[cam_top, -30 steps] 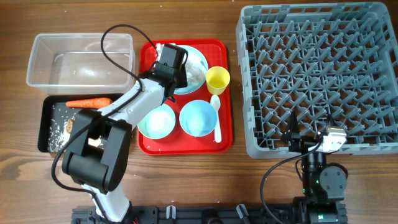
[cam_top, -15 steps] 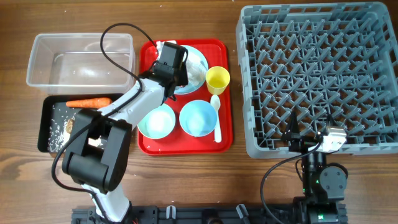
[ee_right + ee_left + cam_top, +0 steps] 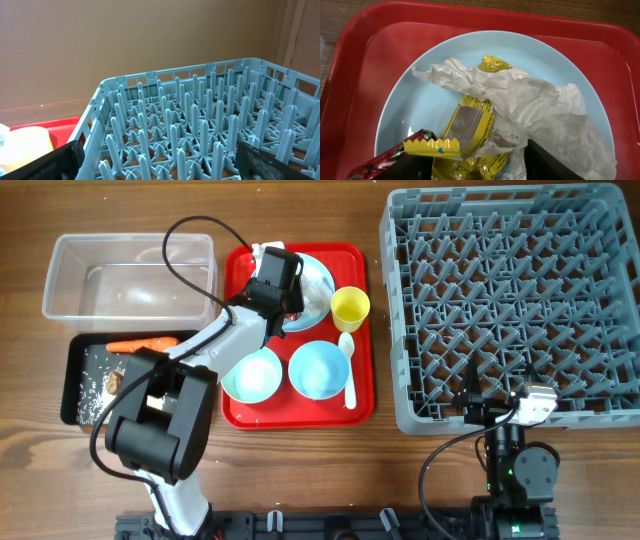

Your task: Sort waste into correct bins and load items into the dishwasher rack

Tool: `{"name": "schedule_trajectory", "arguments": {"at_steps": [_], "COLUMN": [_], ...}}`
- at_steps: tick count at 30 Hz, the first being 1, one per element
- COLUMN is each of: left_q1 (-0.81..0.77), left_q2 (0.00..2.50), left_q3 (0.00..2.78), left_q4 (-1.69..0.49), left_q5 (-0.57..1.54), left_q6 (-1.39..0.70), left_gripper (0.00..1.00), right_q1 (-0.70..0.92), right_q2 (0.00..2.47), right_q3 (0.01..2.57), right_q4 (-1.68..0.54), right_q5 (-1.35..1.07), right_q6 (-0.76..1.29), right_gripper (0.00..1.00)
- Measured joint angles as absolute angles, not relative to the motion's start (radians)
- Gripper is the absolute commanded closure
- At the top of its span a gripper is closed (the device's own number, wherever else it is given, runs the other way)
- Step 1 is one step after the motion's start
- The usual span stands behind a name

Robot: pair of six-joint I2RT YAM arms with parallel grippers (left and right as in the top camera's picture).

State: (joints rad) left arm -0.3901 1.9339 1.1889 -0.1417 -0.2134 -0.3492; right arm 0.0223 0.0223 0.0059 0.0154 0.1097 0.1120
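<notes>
Left fingers [image 3: 547, 162] flank the yellow wrapper [image 3: 470, 125], seemingly without touching.

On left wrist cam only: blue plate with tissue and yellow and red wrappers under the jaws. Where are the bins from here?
Observer: Both sit left of the red tray. The clear tub is farther back, with the black tray in front of it.
Operator: Anything in them?
Observer: The black tray holds a carrot and rice grains. I see no wrapper or tissue in the tub.
Operator: Rack loaded?
Observer: No dishes in the rack. Two bowls, the cup and the spoon are on the red tray.
</notes>
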Motion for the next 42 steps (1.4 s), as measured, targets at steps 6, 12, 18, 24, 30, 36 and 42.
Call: {"name": "schedule_trajectory", "arguments": {"at_steps": [6, 12, 18, 24, 30, 36, 42], "left_q1": [-0.390, -0.390, -0.390, -0.390, -0.390, -0.390, -0.390], "left_q2": [1.935, 1.961, 1.971, 1.973, 1.973, 1.973, 1.973], "left_q3": [1.189, 1.189, 1.189, 1.189, 1.189, 1.189, 1.189], "left_q4": [-0.128, -0.104, -0.109, -0.119, -0.118, -0.118, -0.118], "left_q5": [-0.214, -0.216, -0.216, -0.216, -0.217, -0.220, -0.220], "left_q6": [-0.344, -0.315, -0.311, -0.310, -0.297, -0.294, -0.294], "left_gripper": [0.38, 0.36, 0.36, 0.54, 0.75, 0.78, 0.73], "right_q1": [0.022, 0.022, 0.022, 0.022, 0.022, 0.022, 0.022], "right_q2": [0.022, 0.022, 0.022, 0.022, 0.022, 0.022, 0.022], "right_q3": [0.006, 0.006, 0.006, 0.006, 0.006, 0.006, 0.006], "right_q4": [0.015, 0.015, 0.015, 0.015, 0.015, 0.015, 0.015], "right_q5": [0.110, 0.110, 0.110, 0.110, 0.110, 0.110, 0.110], "right_q6": [0.112, 0.112, 0.112, 0.112, 0.112, 0.112, 0.112], "right_gripper": [0.00, 0.00, 0.00, 0.00, 0.00, 0.00, 0.00]}}
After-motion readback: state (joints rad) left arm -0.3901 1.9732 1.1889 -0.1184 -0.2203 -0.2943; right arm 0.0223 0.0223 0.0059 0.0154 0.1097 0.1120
